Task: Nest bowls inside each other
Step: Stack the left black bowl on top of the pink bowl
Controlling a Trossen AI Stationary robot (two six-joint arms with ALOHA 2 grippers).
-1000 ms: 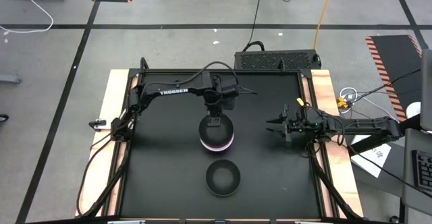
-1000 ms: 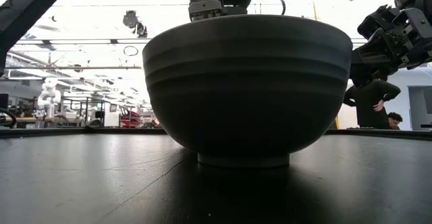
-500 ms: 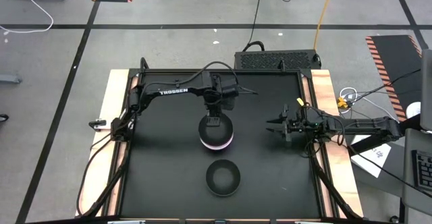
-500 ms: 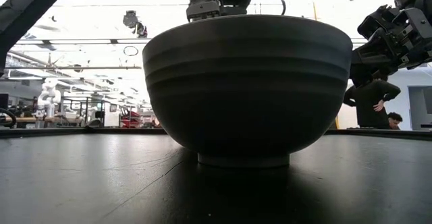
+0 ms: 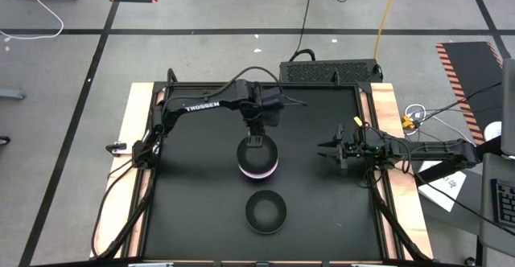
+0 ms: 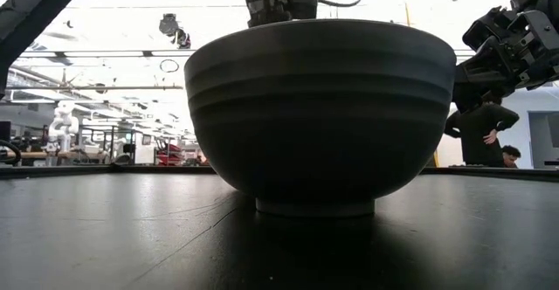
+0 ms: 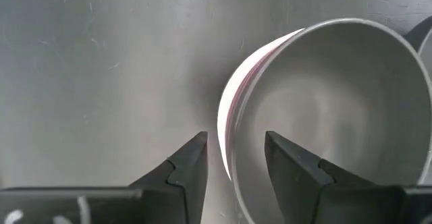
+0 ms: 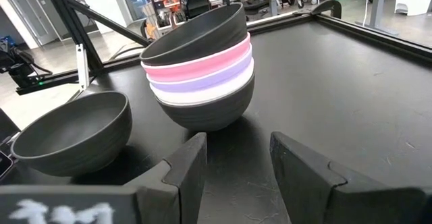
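Several bowls stand nested in one stack at the middle of the black mat; in the right wrist view the stack shows black at the bottom, then white, lavender, pink, and black on top. A single black bowl stands on its foot nearer the front edge and fills the low view. My left gripper hangs open over the stack's far rim, one finger outside and one inside, with gaps on both sides. My right gripper waits open to the right of the stack.
A raised black frame borders the mat, with wooden board beyond it. A dark box sits behind the far edge. A person stands far off in the room. Bare mat lies left of the bowls.
My left gripper has risen a little over the stack's far rim, and its arm has lifted with it. The stack and the single black bowl have stayed where they were.
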